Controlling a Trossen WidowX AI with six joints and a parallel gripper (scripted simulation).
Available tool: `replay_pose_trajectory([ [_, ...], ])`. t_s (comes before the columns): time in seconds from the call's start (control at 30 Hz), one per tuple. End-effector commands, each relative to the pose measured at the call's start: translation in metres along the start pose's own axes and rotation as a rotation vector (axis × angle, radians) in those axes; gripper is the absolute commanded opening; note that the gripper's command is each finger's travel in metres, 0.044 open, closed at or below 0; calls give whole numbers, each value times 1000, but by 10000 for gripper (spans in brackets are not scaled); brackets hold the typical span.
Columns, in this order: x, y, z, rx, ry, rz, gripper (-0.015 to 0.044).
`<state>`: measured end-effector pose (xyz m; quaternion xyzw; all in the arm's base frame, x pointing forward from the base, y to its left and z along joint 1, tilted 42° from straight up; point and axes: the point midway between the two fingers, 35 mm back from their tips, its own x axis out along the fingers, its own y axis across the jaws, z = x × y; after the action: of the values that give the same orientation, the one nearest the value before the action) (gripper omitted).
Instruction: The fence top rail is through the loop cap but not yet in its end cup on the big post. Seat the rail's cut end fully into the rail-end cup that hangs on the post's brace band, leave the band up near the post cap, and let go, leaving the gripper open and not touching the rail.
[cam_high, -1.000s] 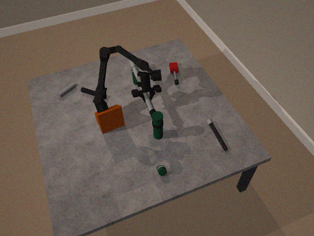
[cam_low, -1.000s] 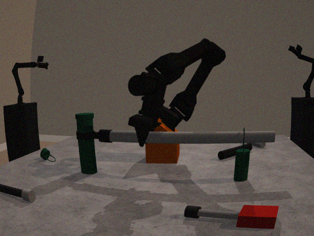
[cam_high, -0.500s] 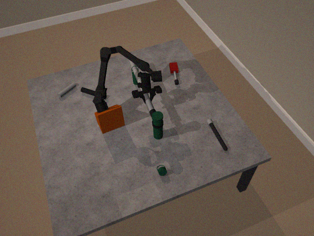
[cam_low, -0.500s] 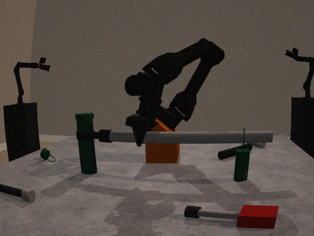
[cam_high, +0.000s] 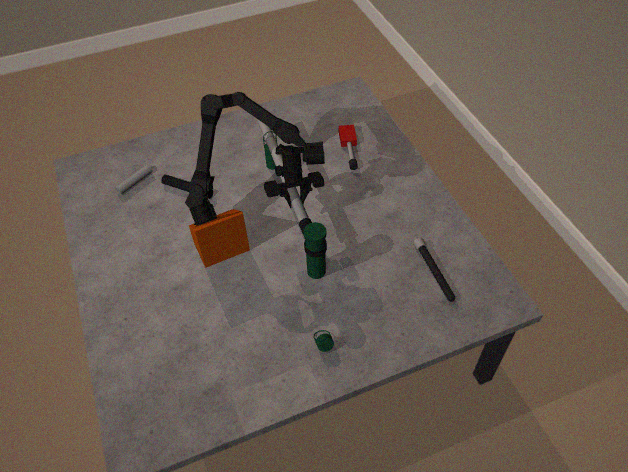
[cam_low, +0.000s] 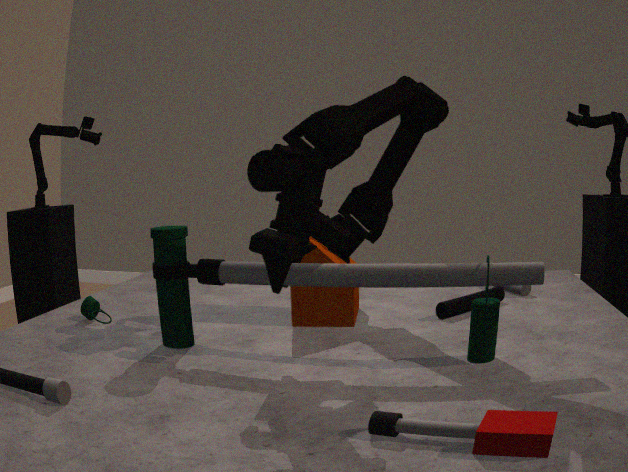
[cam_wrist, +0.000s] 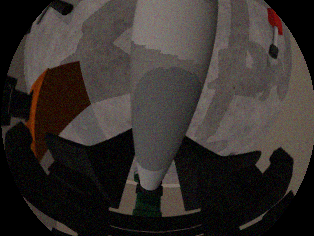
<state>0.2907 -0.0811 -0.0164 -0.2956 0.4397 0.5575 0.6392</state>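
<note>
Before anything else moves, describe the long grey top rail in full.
The top rail is a long, straight, plain round bar, light grey and smooth-looking. It lies roughly level above the table. One end meets the black cup on the big green post's band; how deep it sits is hidden. The other end runs past the small green post, at its wire loop. The pincer is closed on it, nearer the cup.
</note>
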Motion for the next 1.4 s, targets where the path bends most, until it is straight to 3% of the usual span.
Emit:
replay_pose_trajectory([
  [0.0,0,0,0,0,0,0,79],
  [0.27,-3,0,2,0,0,0,289],
  [0.47,-32,0,18,0,0,0,440],
  [0.73,-49,1,25,-6,4,-7,440],
  [0.97,-95,5,26,-5,4,-6,440],
  [1.37,-95,5,26,-5,4,-6,440],
])
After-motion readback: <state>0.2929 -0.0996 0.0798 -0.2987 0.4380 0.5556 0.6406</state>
